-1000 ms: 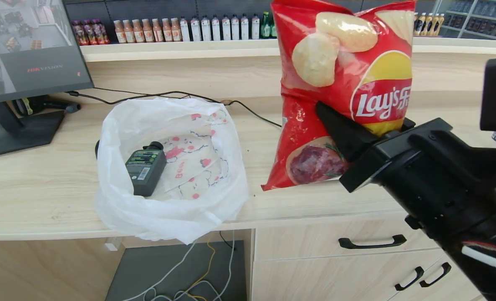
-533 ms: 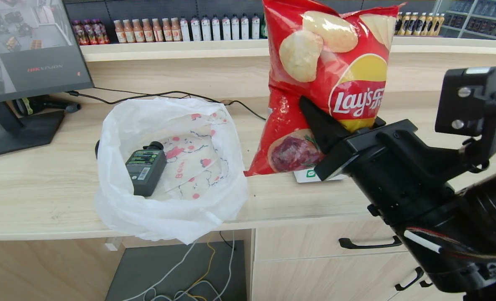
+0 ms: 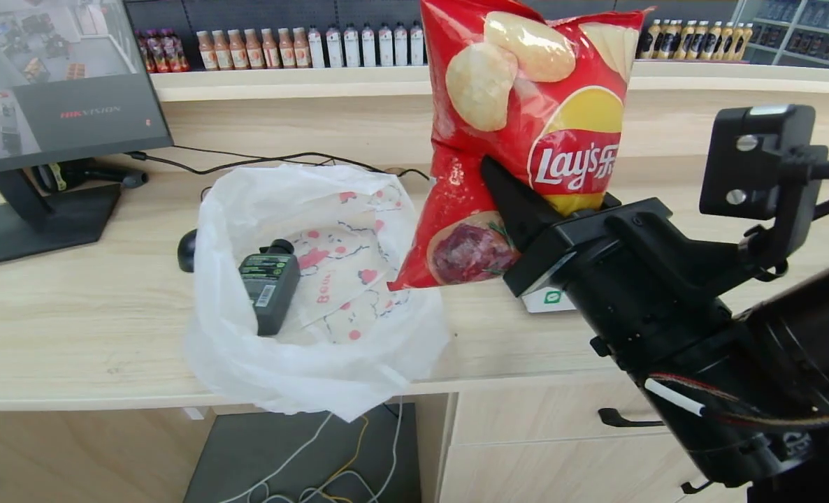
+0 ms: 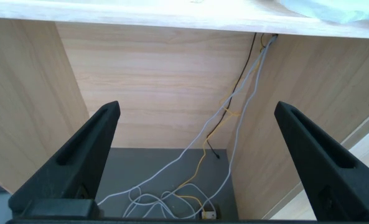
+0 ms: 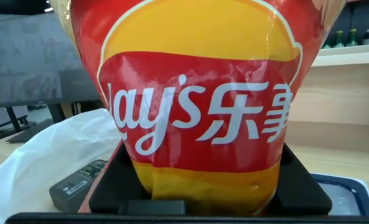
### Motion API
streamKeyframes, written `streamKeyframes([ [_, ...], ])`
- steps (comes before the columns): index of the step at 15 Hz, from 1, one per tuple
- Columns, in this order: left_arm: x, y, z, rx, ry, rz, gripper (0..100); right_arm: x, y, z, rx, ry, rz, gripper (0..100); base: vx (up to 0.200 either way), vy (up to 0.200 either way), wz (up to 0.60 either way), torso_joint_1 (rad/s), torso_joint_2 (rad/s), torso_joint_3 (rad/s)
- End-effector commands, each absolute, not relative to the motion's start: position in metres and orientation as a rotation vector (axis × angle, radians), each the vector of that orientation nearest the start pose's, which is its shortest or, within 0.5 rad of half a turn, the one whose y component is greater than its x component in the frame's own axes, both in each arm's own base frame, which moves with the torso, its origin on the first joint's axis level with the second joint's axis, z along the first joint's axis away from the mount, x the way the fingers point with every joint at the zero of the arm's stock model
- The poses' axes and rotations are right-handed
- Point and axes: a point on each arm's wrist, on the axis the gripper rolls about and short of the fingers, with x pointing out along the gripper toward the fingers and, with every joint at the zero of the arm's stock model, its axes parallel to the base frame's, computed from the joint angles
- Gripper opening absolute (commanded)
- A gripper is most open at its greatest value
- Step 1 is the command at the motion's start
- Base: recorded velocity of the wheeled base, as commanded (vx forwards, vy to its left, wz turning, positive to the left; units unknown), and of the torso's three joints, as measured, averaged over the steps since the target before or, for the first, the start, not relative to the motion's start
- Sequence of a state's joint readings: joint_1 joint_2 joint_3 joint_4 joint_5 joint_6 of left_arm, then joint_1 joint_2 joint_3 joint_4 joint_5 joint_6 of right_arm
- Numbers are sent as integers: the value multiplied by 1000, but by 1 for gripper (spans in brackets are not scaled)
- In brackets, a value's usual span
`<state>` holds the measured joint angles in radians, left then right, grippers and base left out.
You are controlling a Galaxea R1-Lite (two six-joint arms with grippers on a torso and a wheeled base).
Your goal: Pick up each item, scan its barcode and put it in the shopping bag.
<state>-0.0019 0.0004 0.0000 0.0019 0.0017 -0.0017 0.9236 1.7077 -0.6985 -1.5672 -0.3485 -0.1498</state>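
A red chips bag (image 3: 526,105) hangs upright above the wooden counter (image 3: 72,328), its lower corner over the right rim of the white shopping bag (image 3: 303,363). My right gripper (image 3: 547,185) is shut on the chips bag's lower middle; the right wrist view shows the chips bag (image 5: 196,112) between both fingers (image 5: 109,183). A dark grey bottle (image 3: 269,283) lies inside the shopping bag, on a pink-printed packet (image 3: 344,279). My left gripper (image 4: 196,112) stands open below the counter, with nothing between its fingers.
A monitor (image 3: 51,77) on a stand fills the back left, with a dark handheld device (image 3: 100,175) and cable behind it. A small black object (image 3: 186,250) sits left of the shopping bag. A white box (image 3: 547,300) lies under my right arm. Drawers (image 3: 540,419) lie below.
My right gripper has carried the chips bag left, from beside the shopping bag to over its right rim. The head camera has also shifted, so the scene sits slightly further right.
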Motion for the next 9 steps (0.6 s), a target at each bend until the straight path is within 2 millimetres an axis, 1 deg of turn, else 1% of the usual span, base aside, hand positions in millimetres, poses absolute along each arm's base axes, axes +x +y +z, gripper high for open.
streamKeyframes([
  [1, -23, 0, 75, -3, 2, 2, 100, 178, 223, 247, 216, -508, 522, 0, 0, 200, 0, 17, 2, 2],
  [6, -23, 0, 75, -3, 2, 2, 100, 177, 220, 252, 243, -515, 525, 0, 0, 200, 0, 5, 0, 0],
  [8, -23, 0, 75, 0, 2, 0, 100, 176, 218, 253, 256, -513, 512, 0, 0, 0, 0, 0, 0, 0],
  [9, -23, 0, 75, 0, 2, 2, 100, 175, 217, 254, 282, -504, 477, 0, 0, 0, 0, 0, 0, 0],
])
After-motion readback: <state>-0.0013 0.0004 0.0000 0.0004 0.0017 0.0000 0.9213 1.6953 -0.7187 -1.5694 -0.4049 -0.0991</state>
